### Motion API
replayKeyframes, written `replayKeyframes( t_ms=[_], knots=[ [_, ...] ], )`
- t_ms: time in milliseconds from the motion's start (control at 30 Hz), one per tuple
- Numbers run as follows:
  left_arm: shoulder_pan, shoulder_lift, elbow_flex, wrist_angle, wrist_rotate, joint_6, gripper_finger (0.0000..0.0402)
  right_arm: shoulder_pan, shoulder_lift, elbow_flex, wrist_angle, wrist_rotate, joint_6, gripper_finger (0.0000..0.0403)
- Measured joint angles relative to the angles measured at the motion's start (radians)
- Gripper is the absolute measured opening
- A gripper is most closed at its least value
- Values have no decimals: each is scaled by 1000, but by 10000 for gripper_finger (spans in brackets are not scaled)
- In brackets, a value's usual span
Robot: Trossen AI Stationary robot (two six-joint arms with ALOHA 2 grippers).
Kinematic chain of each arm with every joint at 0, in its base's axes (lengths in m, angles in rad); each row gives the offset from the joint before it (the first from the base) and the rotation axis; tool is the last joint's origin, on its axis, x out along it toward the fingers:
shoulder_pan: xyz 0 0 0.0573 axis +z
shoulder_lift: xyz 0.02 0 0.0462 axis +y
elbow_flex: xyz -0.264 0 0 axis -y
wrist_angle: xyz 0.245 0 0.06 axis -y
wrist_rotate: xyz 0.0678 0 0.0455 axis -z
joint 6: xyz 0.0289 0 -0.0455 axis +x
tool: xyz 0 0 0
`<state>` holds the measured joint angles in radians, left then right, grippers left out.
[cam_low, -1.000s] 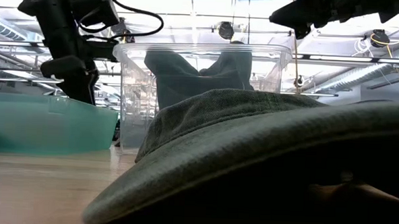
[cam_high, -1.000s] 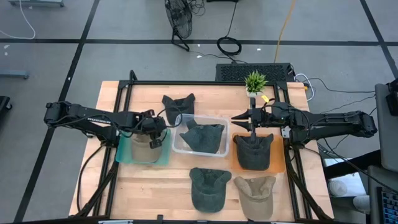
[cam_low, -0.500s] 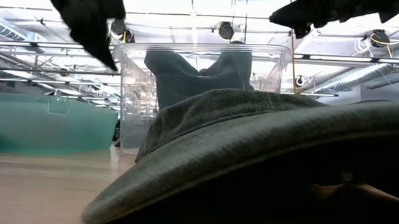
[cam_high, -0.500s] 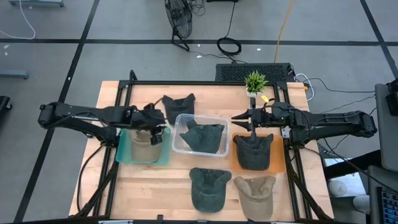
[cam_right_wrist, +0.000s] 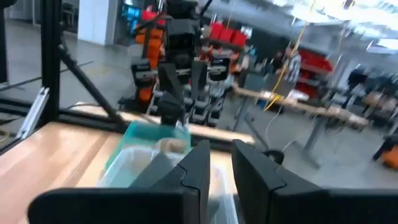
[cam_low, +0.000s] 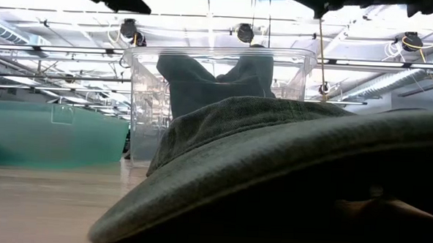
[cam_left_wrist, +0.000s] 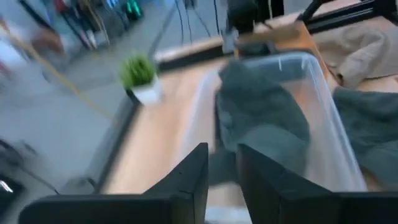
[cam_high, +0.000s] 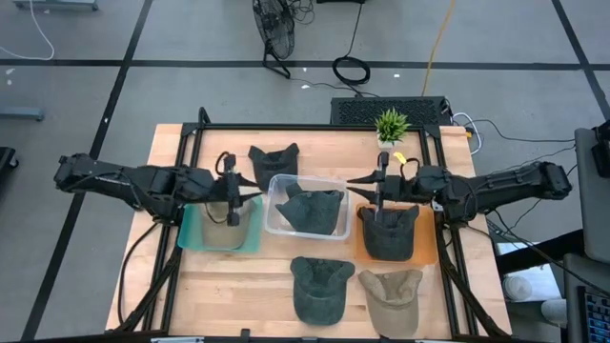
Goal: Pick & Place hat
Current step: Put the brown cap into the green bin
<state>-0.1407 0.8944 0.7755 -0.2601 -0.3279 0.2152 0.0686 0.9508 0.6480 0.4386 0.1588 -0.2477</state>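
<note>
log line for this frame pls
left pincer: empty, above green tray | right pincer: empty, above orange tray | clear bin: holds dark hat

Left arm (cam_high: 143, 181): matte black, built of slim jointed segments, with a thin black cable looping above its wrist.
Right arm (cam_high: 496, 186): the same matte black segmented build, cables along the wrist.
Left gripper (cam_left_wrist: 221, 177): two flat, dark, blade-like fingers on a black crossbar.
Right gripper (cam_right_wrist: 219, 168): matching dark, squared-off fingers on a black bar.
</note>
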Motion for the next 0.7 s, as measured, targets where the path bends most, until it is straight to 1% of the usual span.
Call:
replayKeyframes(
  t_ms=[33, 100, 167, 300, 433, 533, 633, 700],
  knots=[
    [2, -10, 0, 20, -6, 44, 93, 11, 17, 4, 23, 7, -2, 59],
    [7, -34, 0, 52, -30, 92, 93, 26, 47, 29, 7, 35, 26, 59],
    [17, -62, 0, 81, -45, 92, 93, 42, 73, 66, -68, 62, 81, 59],
    [32, -102, 0, 129, -35, 86, 93, 90, 137, 196, -359, 105, 197, 59],
    [36, -119, 0, 130, -36, 75, 93, 158, 232, 405, -660, 156, 297, 59],
    [36, -119, 0, 119, -46, 70, 93, 211, 320, 568, -880, 142, 381, 59],
    [34, -117, 0, 107, -47, 29, 93, 259, 396, 696, -1090, 54, 505, 59],
    [34, -116, 0, 102, -30, 0, 93, 291, 435, 743, -1202, -13, 611, 59]
  ],
)
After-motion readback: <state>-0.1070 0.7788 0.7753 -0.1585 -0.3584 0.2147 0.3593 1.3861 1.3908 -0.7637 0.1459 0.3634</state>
